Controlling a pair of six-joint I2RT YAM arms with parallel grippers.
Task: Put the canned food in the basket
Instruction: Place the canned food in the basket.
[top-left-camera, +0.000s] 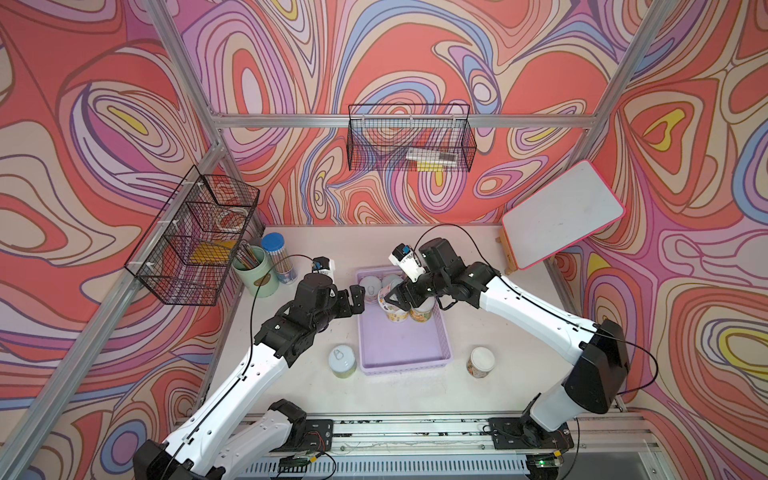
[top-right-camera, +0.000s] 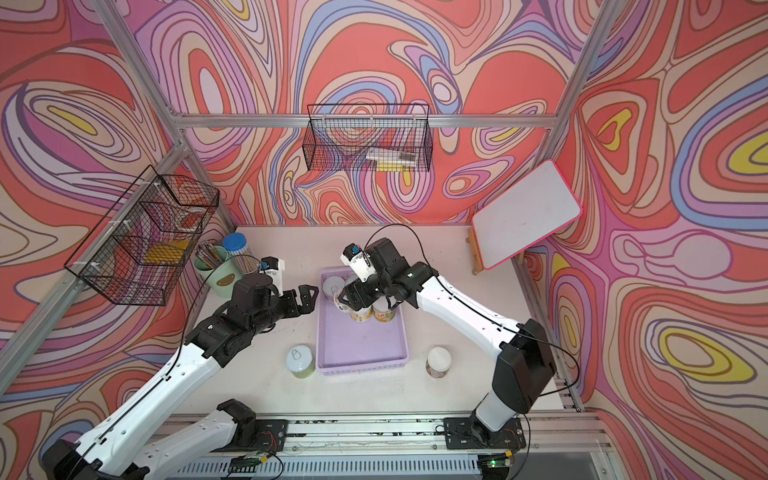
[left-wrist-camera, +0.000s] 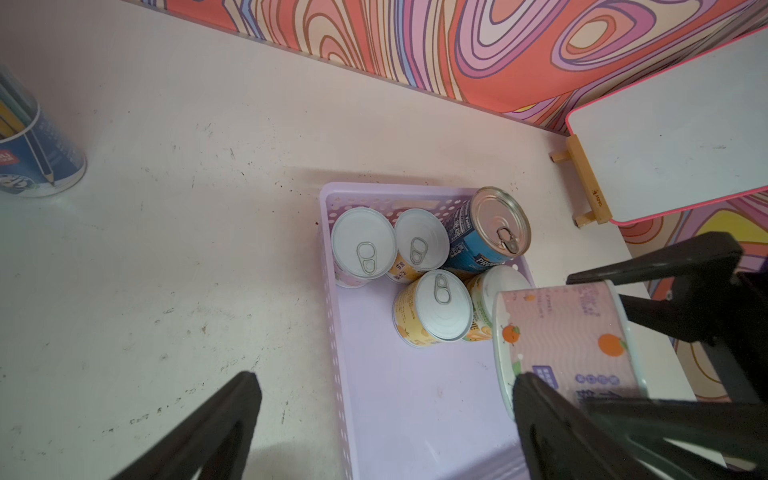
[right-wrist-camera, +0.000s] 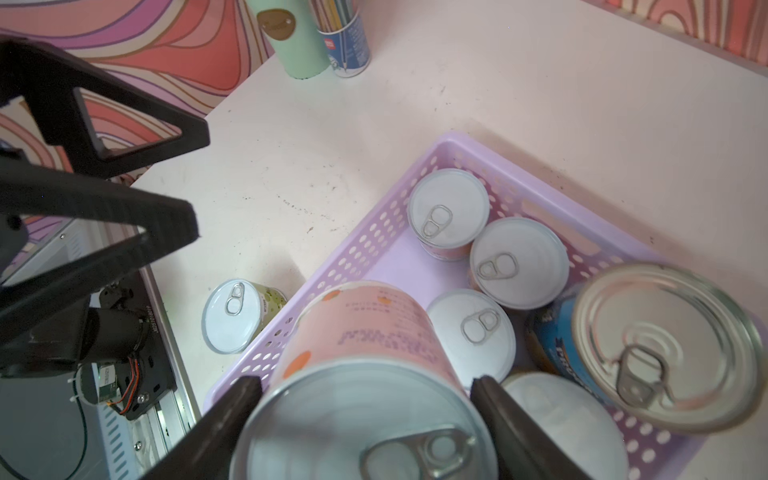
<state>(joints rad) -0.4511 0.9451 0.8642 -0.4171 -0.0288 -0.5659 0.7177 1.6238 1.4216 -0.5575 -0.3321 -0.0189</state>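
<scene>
Your right tool (right-wrist-camera: 365, 381) is pinching the pink can (left-wrist-camera: 569, 332) by its sides, jaws partway closed on the label. The can is tilted, lid toward the wrist, and hangs over the far half of the basket (top-left-camera: 405, 343), next to the second row. Can't tell if it touches the cans under it.

Your left tool (left-wrist-camera: 384, 380) is spread wide with nothing in it. It hangs just outside the basket's left wall near the far end, fingers pointing at the pink can.

In the basket, all upright and packed at the far end:
- four pale-lid cans (left-wrist-camera: 363, 245): two along the back wall, two in front of them
- blue can (left-wrist-camera: 486, 232), taller with a metal lid, in the back right corner

Outside on the tabletop (top-left-camera: 395, 395), both upright:
- green can (top-left-camera: 343, 361), just beside the basket's near left corner
- right can (top-left-camera: 481, 361), off the near right corner, clear gap to the basket
</scene>
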